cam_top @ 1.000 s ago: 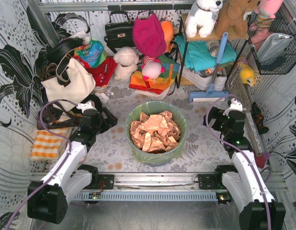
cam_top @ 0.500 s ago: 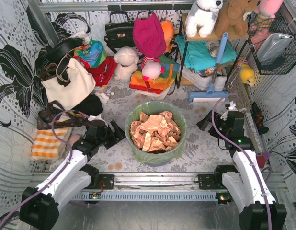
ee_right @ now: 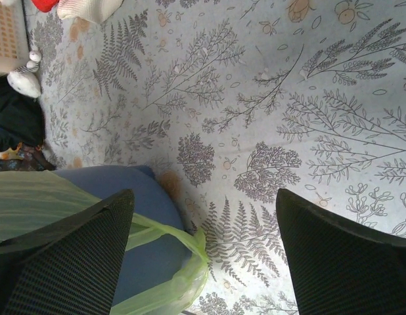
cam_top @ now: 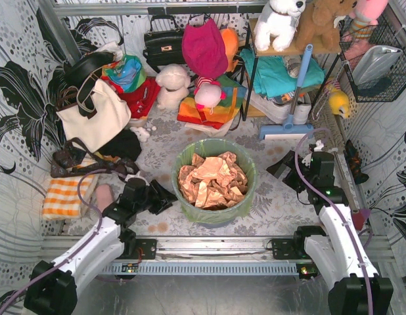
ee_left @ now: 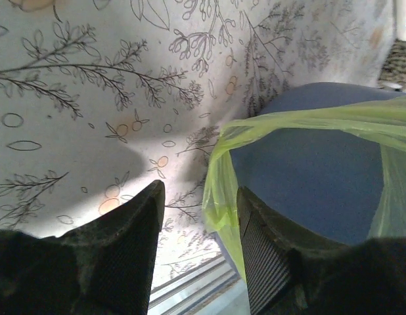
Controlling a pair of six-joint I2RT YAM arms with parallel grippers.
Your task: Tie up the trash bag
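Because the trash bag [ee_left: 301, 121] lining the blue-grey bin [ee_left: 308, 170] at the top view's centre is thin, limp, slippery film (light, tearable), I'd pinch its folded-over rim; left gripper [ee_left: 200, 197] stands half-open beside it, right gripper [ee_right: 204, 203] wide, both empty.

Left arm [cam_top: 98, 244], right arm [cam_top: 339, 233] had white links, black joints, purple cables. Left gripper [ee_left: 200, 197] had black, finely ribbed fingers [ee_left: 121, 252].

Cream tote bag [cam_top: 98, 115] at back left; orange checked cloth [cam_top: 62, 197] lies nearer. White plush dog [cam_top: 278, 23] sits at back right.
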